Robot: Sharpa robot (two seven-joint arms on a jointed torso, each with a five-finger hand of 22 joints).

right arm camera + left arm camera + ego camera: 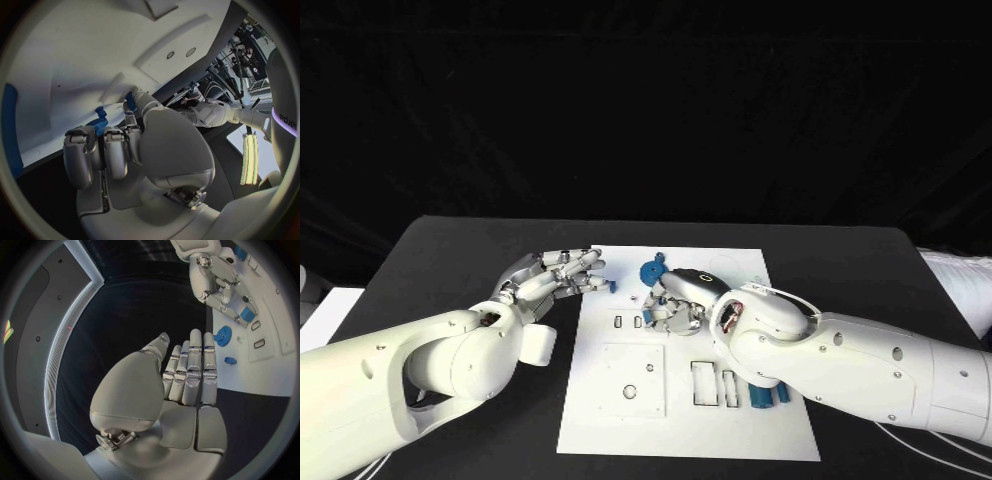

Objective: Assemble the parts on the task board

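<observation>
Head view: right arm nearest, lying across the lower right of the task board. Right hand sits over the board's upper middle, fingers curled down; whether they pinch anything I cannot tell. Blue gear part just beyond that hand, near the board's far edge. Small blue part at the board's left edge beside the left fingertips. Blue cylinder part lies partly under the right forearm, long axis running toward the robot. Left hand hovers at the board's left edge, fingers apart, holding nothing.

Left wrist view: left hand straight and loosely together, empty, over black table. Gear part and small blue part lie on the board just past the fingertips. Right hand curled above a blue piece; contact unclear.

Right wrist view: right hand fingers bent close to the board; blue piece at the fingertips, grip cannot be told.
</observation>
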